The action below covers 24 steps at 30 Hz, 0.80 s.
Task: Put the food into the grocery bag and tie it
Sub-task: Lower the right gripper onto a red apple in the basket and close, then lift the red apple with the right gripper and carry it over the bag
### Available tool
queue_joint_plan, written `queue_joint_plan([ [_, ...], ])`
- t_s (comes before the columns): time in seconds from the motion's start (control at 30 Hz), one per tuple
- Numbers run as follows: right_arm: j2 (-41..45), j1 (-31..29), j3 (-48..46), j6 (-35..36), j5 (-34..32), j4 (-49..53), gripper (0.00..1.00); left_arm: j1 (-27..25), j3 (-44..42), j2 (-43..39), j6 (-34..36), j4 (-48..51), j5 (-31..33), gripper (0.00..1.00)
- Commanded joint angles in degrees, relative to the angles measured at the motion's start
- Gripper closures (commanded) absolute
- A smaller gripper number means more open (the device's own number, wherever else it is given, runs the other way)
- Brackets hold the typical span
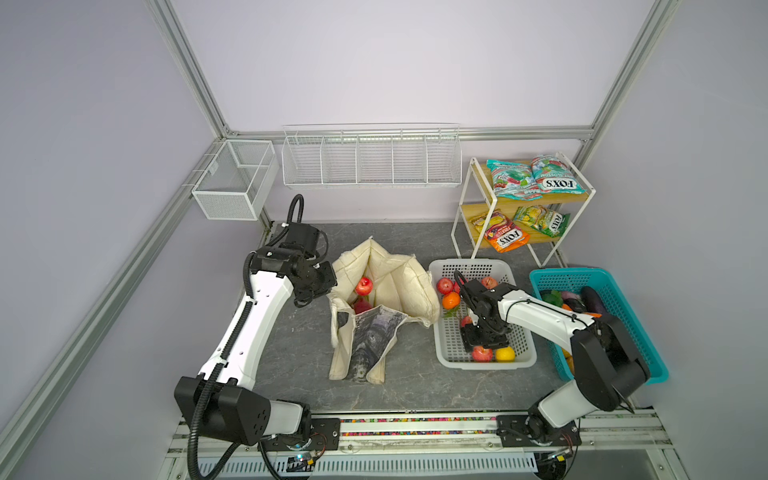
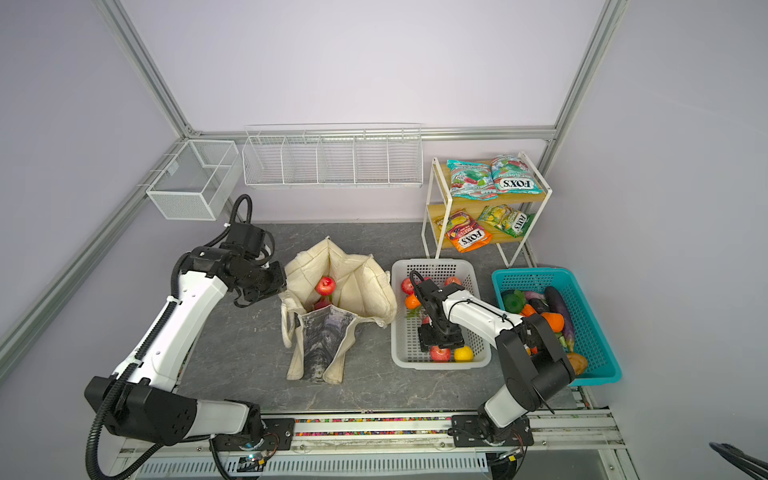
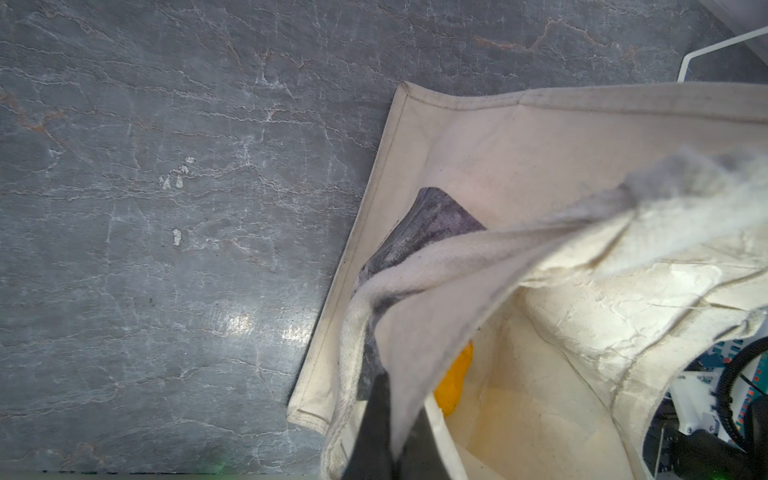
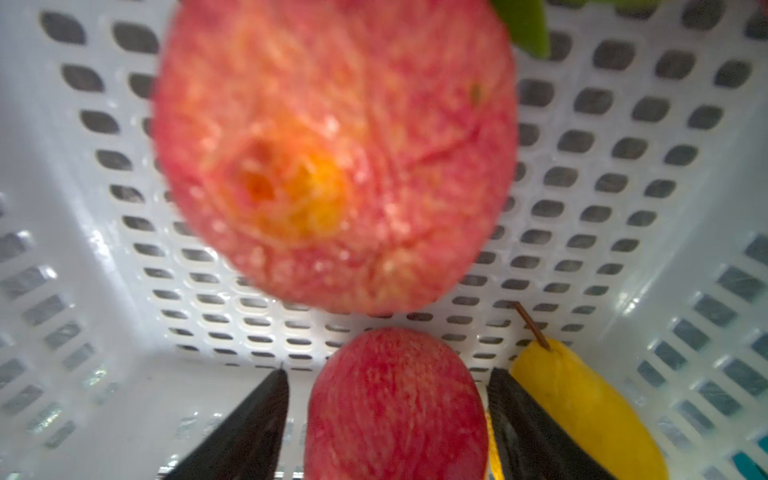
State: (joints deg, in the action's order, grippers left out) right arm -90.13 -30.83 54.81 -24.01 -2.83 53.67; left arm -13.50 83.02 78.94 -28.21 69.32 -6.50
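The cream grocery bag (image 1: 395, 282) (image 2: 357, 282) stands open on the table in both top views, with a red apple (image 1: 364, 286) (image 2: 325, 286) inside. My left gripper (image 1: 330, 293) (image 2: 283, 292) (image 3: 399, 403) is shut on the bag's left rim (image 3: 415, 332), holding the mouth up. An orange-yellow piece of food (image 3: 453, 382) lies inside. My right gripper (image 1: 484, 347) (image 2: 440, 345) (image 4: 389, 372) reaches down into the white basket (image 1: 486, 365) (image 4: 83, 374). It is open around a red apple (image 1: 482, 354) (image 4: 395, 415), with a small gap at one finger (image 4: 257, 415). A yellow fruit (image 1: 505, 354) (image 4: 582, 411) lies right beside that apple.
More apples (image 1: 444, 285) (image 4: 332, 158) and an orange fruit (image 1: 451, 300) lie in the white basket. A teal basket (image 1: 574, 279) of vegetables stands to its right. FOX'S packets (image 1: 557, 178) sit on the shelf rack behind. Wire racks (image 1: 370, 162) hang on the back wall.
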Motion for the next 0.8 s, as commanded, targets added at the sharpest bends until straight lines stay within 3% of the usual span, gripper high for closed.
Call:
queue_joint_plan([
  [0.0, 0.6, 0.2, -0.6, -0.2, 0.9, -0.6, 0.30, 0.2, -0.8, -1.4, 0.4, 1.5, -0.3, 1.00],
  [0.47, 3.1, 0.2, 0.6, -1.3, 0.5, 0.7, 0.44, 0.2, -1.0, -1.8, 0.7, 1.4, -0.1, 1.00],
  [0.77, 6.1, 0.3, 9.7, -1.5, -1.0, 7.1, 0.46, 0.2, -0.7, -0.8, 0.8, 1.1, -0.5, 1.00],
])
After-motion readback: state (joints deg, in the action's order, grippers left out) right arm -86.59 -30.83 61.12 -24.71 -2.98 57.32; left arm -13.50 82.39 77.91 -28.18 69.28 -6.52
